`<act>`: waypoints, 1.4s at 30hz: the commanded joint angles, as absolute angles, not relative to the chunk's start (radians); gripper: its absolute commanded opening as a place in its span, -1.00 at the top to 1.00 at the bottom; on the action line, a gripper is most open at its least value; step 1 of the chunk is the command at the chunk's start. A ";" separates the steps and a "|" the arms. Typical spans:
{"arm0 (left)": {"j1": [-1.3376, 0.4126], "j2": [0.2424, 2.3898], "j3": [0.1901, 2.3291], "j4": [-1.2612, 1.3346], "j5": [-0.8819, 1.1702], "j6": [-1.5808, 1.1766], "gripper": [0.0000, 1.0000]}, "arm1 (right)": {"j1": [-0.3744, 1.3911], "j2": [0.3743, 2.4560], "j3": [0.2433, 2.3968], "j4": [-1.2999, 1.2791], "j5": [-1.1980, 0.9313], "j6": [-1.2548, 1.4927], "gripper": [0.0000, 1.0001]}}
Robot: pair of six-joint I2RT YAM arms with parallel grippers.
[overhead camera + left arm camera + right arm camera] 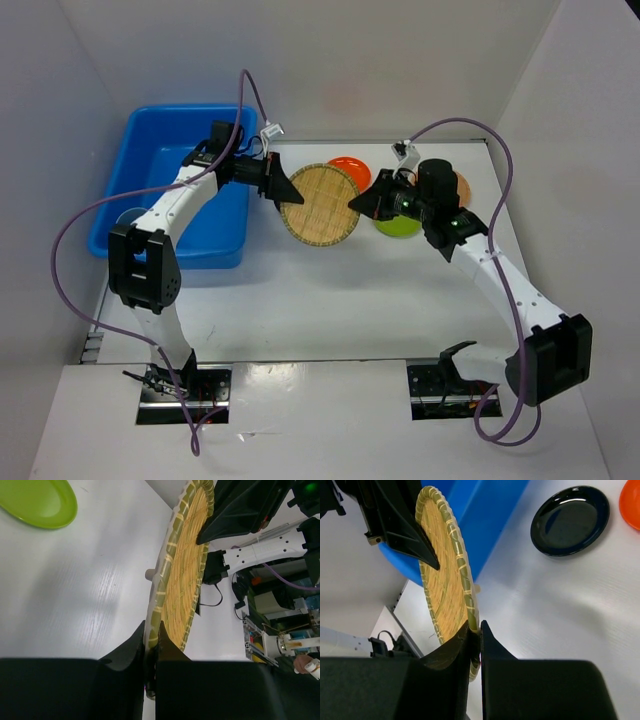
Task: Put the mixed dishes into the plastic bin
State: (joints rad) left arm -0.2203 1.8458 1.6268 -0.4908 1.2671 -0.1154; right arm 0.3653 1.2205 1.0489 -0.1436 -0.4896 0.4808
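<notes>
**Woven plate pinched from both sides beside the bin**

Now the round tan woven-look plate [320, 205] sits at the centre of the overhead view, gripped at opposite rims. The left pincer [292, 192] is pressed together on the plate's left edge, and the right pincer [357, 205] is pressed together on its right edge. Both wrist views confirm this: each shows black fingers nipping the green-banded rim, the left pincer [152, 630] and the right pincer [480, 627].

The large bright blue plastic bin [150, 112] fills the upper left. Its right wall lies just beside the plate's left rim, with only the left pincer in the narrow strip between them. The left arm reaches across the bin's right part. White counter [340, 300] shows wide across the lower middle of the frame, and white walls close in the left, back and right.

The plate's weave is straw-yellow with a coiled border. From the wrists it looks raised off the counter. Its upper right rim overlaps a small orange plate [350, 165]. A lime green plate [395, 228] lies under the right arm, and a glossy black plate [570, 520] rests flat at the upper right of the right wrist view.
</notes>
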 commanded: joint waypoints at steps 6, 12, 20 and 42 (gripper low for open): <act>-0.134 1.802 1.733 -0.347 1.092 -0.308 1.00 | 0.373 1.230 1.137 -0.104 -0.407 0.498 -0.33; 0.064 1.802 1.838 -0.272 1.005 -0.457 1.00 | 0.311 1.080 1.075 -0.094 -0.338 0.523 -1.00; 0.244 1.746 1.622 0.007 0.458 -0.825 1.00 | 0.301 1.012 0.965 -0.075 -0.255 0.590 -1.00; 0.109 1.936 1.408 0.193 -0.184 -1.299 1.00 | 0.242 0.982 0.879 -0.109 -0.046 0.646 -1.00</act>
